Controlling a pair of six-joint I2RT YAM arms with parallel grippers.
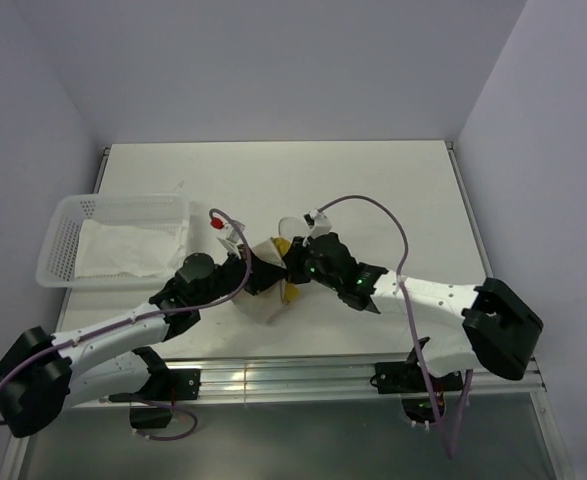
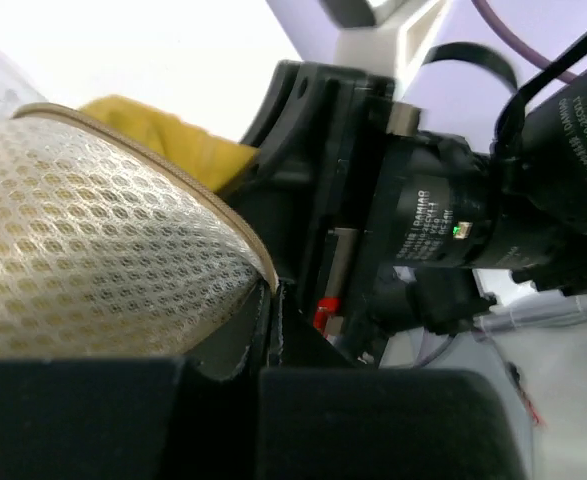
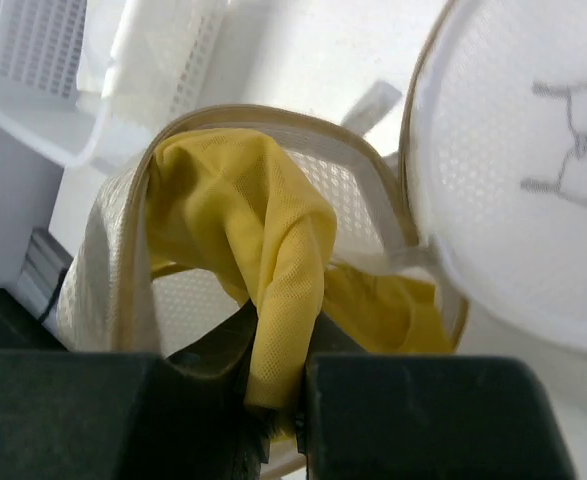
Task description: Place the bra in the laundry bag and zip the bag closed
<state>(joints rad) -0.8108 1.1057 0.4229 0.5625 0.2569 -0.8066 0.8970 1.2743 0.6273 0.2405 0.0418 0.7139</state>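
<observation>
The mustard-yellow bra [image 3: 273, 260] hangs partly inside the open mouth of the white mesh laundry bag [image 3: 103, 270]. My right gripper [image 3: 278, 400] is shut on a fold of the bra at the bag's opening. The bag's round lid [image 3: 533, 170], with dark marks, is flipped open to the right. My left gripper [image 2: 271, 300] is shut on the bag's brownish zipper rim [image 2: 173, 180]; the bra [image 2: 163, 125] shows behind it. In the top view the bag [image 1: 258, 300], the bra [image 1: 285, 262] and both grippers, left [image 1: 245, 262] and right [image 1: 295, 262], meet at the table's middle front.
A white perforated plastic basket [image 1: 63, 235] holding a thin white cloth [image 1: 128, 248] stands at the left of the table; it also shows in the right wrist view [image 3: 33, 70]. The right arm's wrist body [image 2: 443, 200] sits close against the left gripper.
</observation>
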